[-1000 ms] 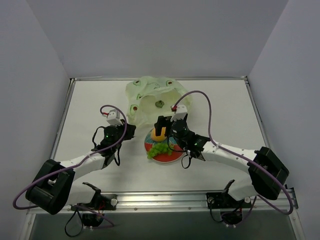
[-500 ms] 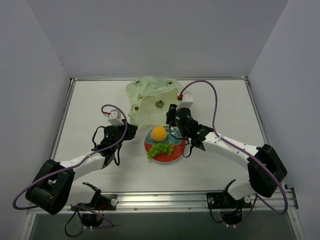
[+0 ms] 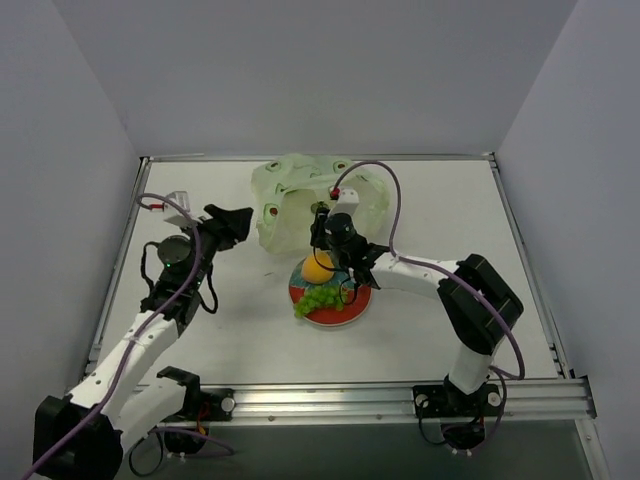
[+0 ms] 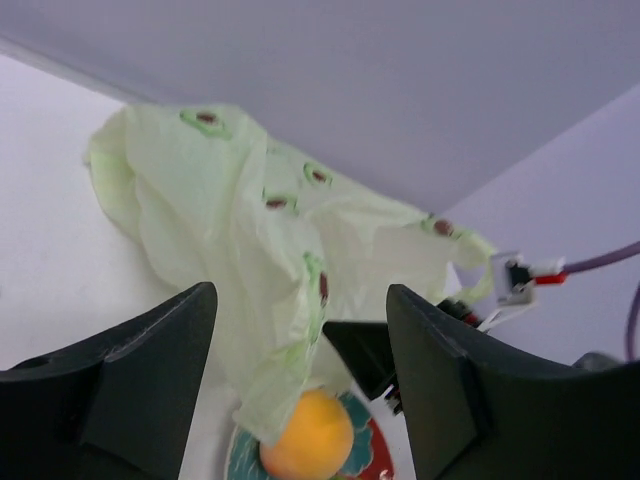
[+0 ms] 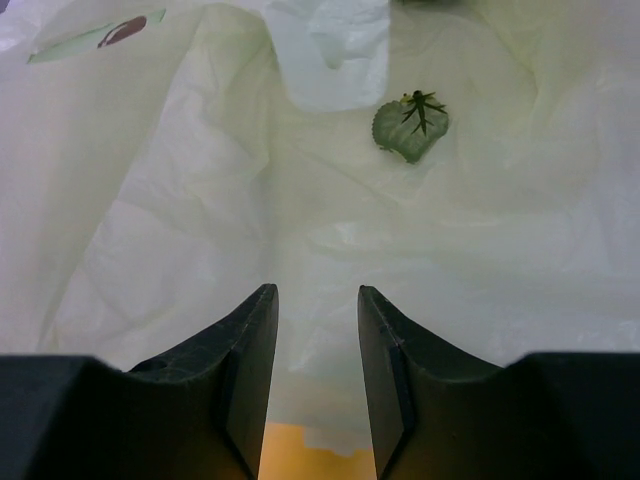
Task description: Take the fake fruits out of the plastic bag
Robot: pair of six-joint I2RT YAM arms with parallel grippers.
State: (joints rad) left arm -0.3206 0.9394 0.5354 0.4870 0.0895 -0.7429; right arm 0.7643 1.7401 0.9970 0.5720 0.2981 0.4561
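Now the bag (image 3: 290,190) sits by the surface's (image 3: 470,220) far edge, bare surface either side. Right tool (image 5: 315,300), slightly apart and holding nothing, is in its mouth; a green fruit (image 5: 410,125) lies deeper inside. Orange (image 3: 319,266) and grapes (image 3: 320,298) lie on the plate (image 3: 350,316) just beside. Left tool (image 4: 300,300), wide apart, hovers left of the bag

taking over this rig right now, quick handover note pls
Left gripper: open, empty, to the left of the pale green crinkly plastic bag with avocado prints.
Right gripper: jaws narrowly apart, empty, pointed into the bag's mouth.
Done: round orange-yellow plastic fruit and light green plastic grape bunch lie on the round red-rimmed plate.
Left: small green fruit with a dark stem lies inside the bag. Whether there are more in there cannot be seen.
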